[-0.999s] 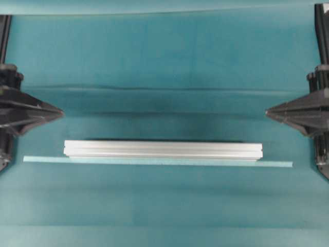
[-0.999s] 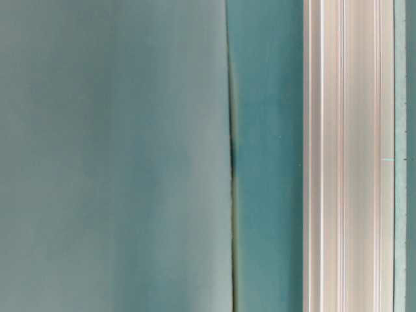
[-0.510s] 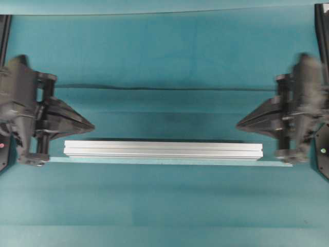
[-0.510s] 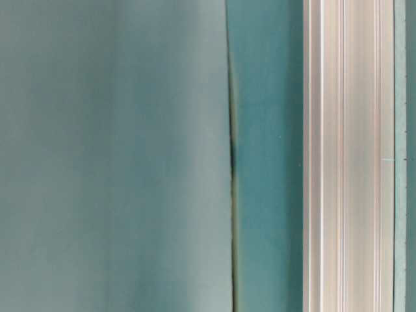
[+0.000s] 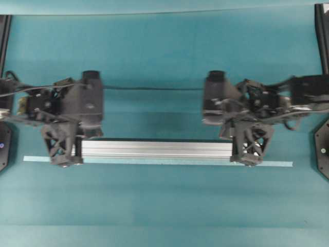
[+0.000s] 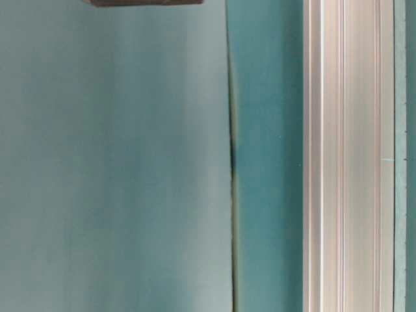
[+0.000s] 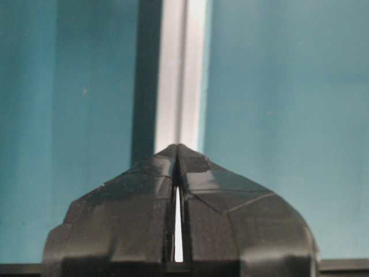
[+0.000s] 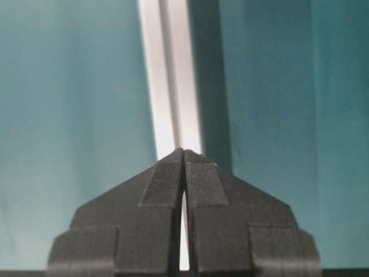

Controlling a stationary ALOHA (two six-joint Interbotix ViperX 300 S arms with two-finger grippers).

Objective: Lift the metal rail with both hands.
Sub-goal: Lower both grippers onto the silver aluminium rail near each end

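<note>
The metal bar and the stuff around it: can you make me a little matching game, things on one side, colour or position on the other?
Things:
1. metal rail
2. tape strip
3. left gripper
4. right gripper

Descriptions:
A. pale green, flat, thin
B. black, over the bar's right end
C. silver-grey, grooved lengthwise
D. black, over the bar's left end

Pairs: 1-C, 2-A, 3-D, 4-B

Robot lab bench, teal cloth [image 5: 164,51]

One metal rail [image 5: 154,149]; one pale-green tape strip [image 5: 154,162]; two black grippers, left [image 5: 64,154] and right [image 5: 250,153].
</note>
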